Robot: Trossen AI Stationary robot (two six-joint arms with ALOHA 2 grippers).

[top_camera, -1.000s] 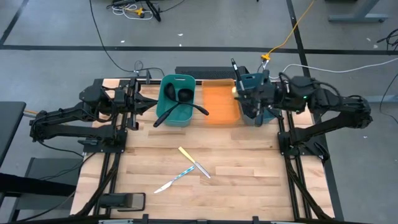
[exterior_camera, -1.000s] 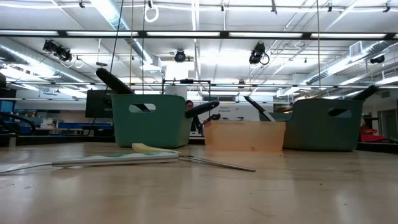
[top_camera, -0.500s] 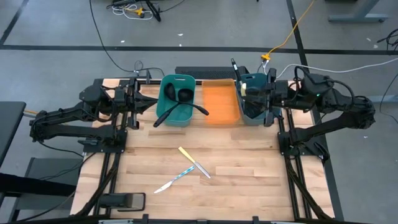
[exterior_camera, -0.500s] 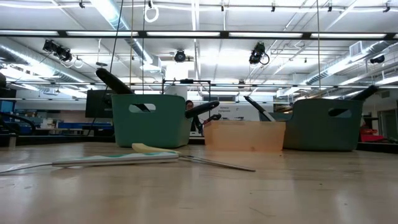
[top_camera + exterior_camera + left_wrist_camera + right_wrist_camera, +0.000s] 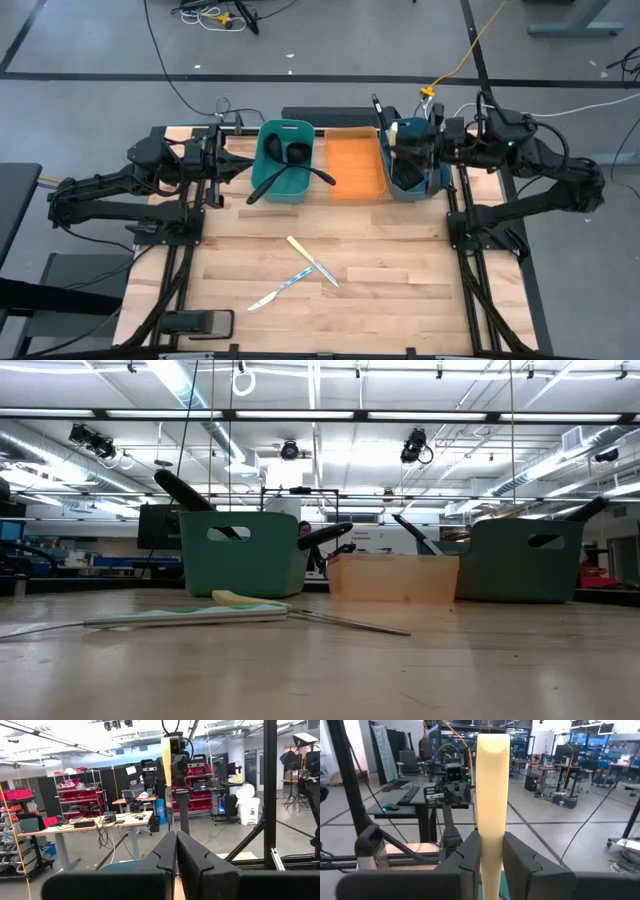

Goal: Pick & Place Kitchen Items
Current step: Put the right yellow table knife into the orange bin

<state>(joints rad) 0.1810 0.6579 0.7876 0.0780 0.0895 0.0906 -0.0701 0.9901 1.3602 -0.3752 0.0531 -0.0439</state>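
Observation:
My right gripper (image 5: 402, 152) hovers over the right teal bin (image 5: 408, 170), shut on a knife with a pale yellow handle (image 5: 492, 795); its blade shows below the handle. A black utensil (image 5: 378, 108) sticks out of that bin. The left teal bin (image 5: 283, 160) holds black ladles and spoons, one handle (image 5: 262, 189) leaning over its near rim. Two knives, one with a pale yellow handle (image 5: 312, 258) and one with a light-blue handle (image 5: 280, 288), lie flat on the table. My left gripper (image 5: 176, 850) waits shut and empty by the left bin. My right gripper pinches the pale yellow knife handle (image 5: 492, 851) between its two fingers (image 5: 470, 857). The fingers come in level from the table's right side. The handle's rounded end (image 5: 493, 742) juts well past the fingertips, and the knife is lifted clear above the right bin.
An orange tray (image 5: 355, 165) sits between the two bins at the table's far edge. In the low view the bins (image 5: 243, 552) and tray (image 5: 393, 578) stand in a row behind the lying knives (image 5: 200, 615). Bare wood stretches along the table's near half.
My right gripper has drawn back toward the table's right edge over the right bin, rolling a little about its own axis, with the yellow-handled knife still in its fingers.

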